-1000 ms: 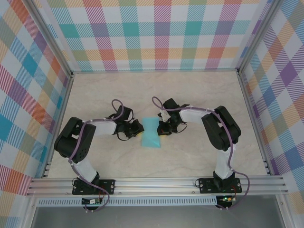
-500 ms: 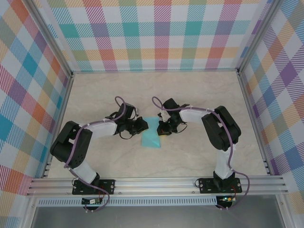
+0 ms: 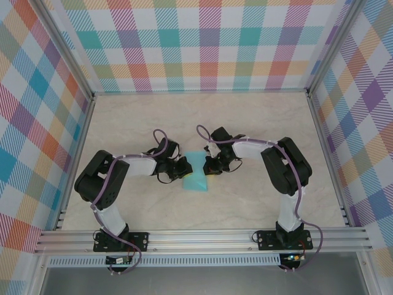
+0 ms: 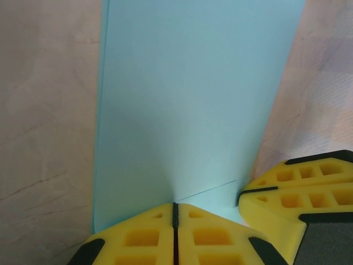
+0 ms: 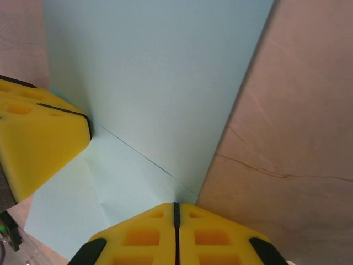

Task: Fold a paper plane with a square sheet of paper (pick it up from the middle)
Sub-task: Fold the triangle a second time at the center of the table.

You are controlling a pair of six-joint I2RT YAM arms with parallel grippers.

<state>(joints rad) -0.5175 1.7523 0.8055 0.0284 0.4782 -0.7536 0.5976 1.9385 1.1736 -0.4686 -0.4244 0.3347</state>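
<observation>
The left jaws have edged in and closed fully, their tips now touching the 9 o'clock edge of the turquoise sheet of paper, which lies flat in the middle of the bench. The right jaws, likewise pressed together, rest on its 3 o'clock edge.

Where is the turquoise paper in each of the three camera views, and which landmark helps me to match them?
Top external: the turquoise paper lies near the centre of the table.
Left wrist: a tall band in the middle, from the top edge down to the bottom.
Right wrist: upper left and centre, reaching the lower left.
Shared landmark: the beige marbled table borders the paper in every view.
</observation>
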